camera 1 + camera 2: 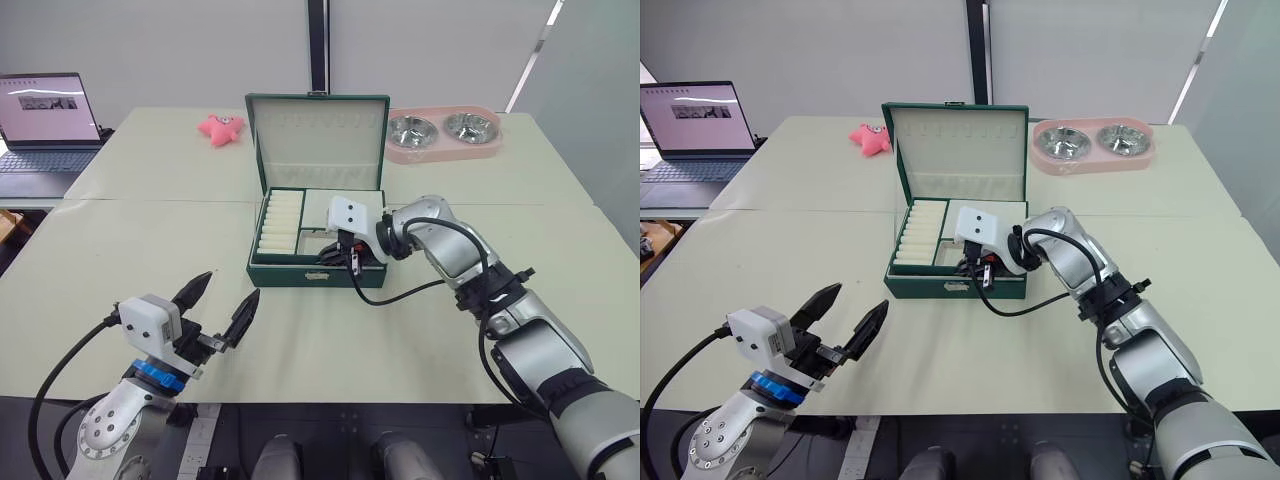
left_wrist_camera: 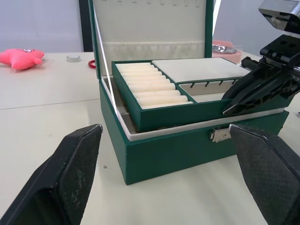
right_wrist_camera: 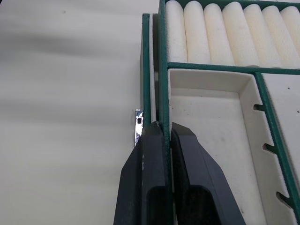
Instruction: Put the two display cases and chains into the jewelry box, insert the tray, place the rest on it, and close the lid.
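Our right end effector point(image 3: 161, 136) is clenched on the front wall of the tray point(image 1: 300, 222), not fully seated inside the jewelry box point(image 1: 300, 274); our released left end effector point(image 1: 222, 303) hovers before the box, and an uneven pull might jam the tray.

Dark green jewelry box point(image 1: 300, 274) with cream-lined lid point(image 1: 318, 140); dark green tray point(image 2: 187, 105) with cream ribbed rolls; pink toy point(image 1: 221, 128) far left; pink holder point(image 1: 445, 148) of silvery bowls far right.
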{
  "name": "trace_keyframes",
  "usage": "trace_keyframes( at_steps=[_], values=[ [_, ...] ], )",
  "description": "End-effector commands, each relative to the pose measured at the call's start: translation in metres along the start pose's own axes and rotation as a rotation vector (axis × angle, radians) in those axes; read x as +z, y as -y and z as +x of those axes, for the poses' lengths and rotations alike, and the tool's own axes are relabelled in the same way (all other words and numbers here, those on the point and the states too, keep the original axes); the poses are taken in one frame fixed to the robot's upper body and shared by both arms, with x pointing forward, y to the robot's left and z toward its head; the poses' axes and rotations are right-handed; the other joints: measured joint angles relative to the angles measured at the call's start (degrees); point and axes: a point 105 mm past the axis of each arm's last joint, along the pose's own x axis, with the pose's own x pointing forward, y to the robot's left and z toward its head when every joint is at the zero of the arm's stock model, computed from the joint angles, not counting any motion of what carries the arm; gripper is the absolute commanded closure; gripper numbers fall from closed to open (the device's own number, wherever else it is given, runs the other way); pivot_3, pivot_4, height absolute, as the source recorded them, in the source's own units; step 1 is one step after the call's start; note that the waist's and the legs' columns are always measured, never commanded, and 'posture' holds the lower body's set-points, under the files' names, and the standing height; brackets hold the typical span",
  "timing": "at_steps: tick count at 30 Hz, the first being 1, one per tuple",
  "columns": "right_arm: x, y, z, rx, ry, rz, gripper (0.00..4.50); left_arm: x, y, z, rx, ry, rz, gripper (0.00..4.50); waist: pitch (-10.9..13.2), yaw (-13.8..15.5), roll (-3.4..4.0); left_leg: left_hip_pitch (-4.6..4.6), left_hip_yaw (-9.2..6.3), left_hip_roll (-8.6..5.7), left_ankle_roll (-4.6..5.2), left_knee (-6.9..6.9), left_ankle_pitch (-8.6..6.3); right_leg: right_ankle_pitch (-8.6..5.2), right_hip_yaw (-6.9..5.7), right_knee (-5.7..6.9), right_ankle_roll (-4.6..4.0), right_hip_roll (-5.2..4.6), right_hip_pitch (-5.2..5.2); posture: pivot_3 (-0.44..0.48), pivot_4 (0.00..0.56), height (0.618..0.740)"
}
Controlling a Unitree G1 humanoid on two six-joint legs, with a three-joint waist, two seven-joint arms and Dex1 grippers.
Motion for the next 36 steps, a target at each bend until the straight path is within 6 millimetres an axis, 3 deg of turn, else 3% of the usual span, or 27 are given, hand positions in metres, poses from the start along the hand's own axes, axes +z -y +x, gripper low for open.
trace_keyframes(
  at_steps=[1,33,36],
  values=[
    [0.015,0.002,-0.001,0.000,0.026,-0.057,4.50,0.007,-0.001,-0.003,0.000,0.035,0.017,0.00,0.00,-0.01,0.00,0.00,0.00,0.00,0.00,0.00,0.00,0.00,0.00,0.00,0.00,0.00,0.00,0.000,0.150,0.740],
    [0.015,0.004,0.009,0.030,0.030,-0.068,4.50,-0.005,-0.008,-0.010,0.018,0.034,0.016,0.00,0.00,-0.17,0.01,0.03,0.01,0.02,0.00,-0.02,0.00,0.00,0.01,0.00,0.00,0.01,0.00,0.000,0.150,0.740],
    [0.020,0.007,0.005,0.022,0.061,-0.065,3.66,-0.005,-0.008,-0.010,0.019,0.035,0.017,0.00,0.00,-0.17,0.01,0.02,0.01,0.01,0.00,-0.03,0.00,0.00,0.01,0.00,0.00,0.01,0.00,0.000,0.150,0.740]
  ],
)
